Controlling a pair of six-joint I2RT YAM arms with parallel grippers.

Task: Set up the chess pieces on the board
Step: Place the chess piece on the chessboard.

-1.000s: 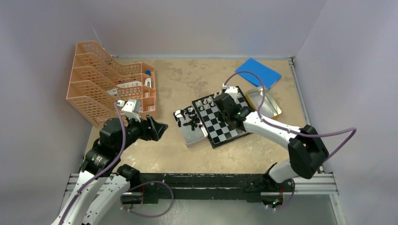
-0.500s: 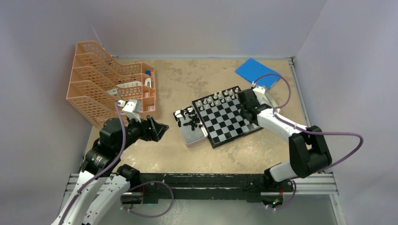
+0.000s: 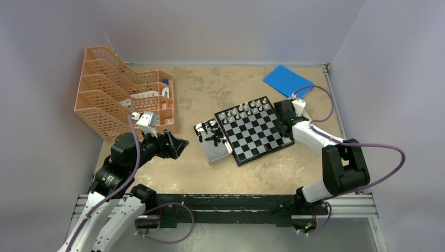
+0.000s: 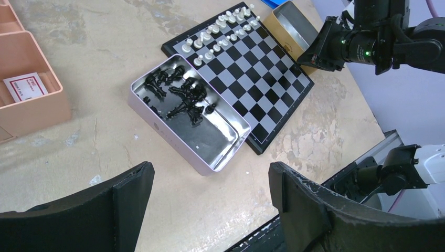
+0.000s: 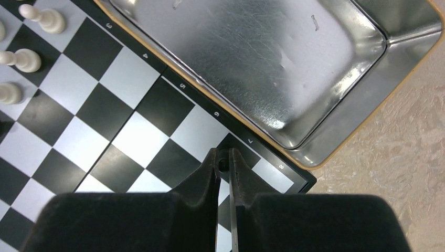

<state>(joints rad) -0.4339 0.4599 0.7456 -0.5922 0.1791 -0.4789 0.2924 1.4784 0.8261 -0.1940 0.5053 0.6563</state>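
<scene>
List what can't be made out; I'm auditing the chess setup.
Top view: black chess pieces in the silver rectangular tin, too small to identify.
Right wrist view: dark speck inside the shut right gripper, possibly a piece.
Left wrist view: the open left gripper, cut off by the bottom edge.

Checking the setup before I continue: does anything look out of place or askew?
The black chess pieces lie jumbled, several toppled, in the tin beside the board, none visibly standing on it. The white pieces stand in rows along its far edge.
</scene>
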